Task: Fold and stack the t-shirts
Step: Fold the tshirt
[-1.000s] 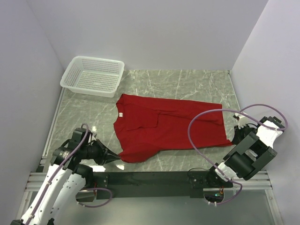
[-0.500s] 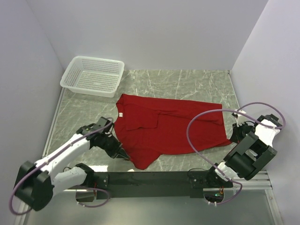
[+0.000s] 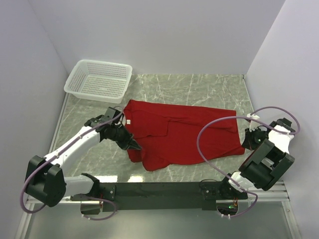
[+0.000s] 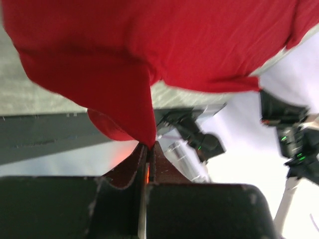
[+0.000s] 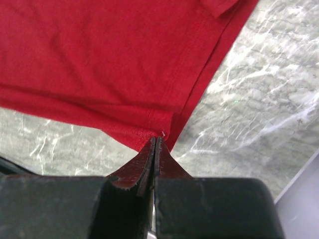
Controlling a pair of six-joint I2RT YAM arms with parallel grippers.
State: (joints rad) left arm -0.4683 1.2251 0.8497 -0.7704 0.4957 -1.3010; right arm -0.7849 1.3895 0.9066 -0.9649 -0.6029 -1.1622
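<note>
Two pinches hold the deep-red t-shirt (image 3: 182, 133): left gripper (image 3: 135, 146) clamps its near edge, right gripper (image 3: 245, 142) its hem corner.

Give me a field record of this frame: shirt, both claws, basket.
t-shirt: deep red, spread on the marble table, near-left part bunched
left claw: shut on t-shirt's near-left edge, cloth lifted
right claw: shut on t-shirt's right hem corner
basket: white mesh, far-left corner, empty
fold: not yet done
</note>
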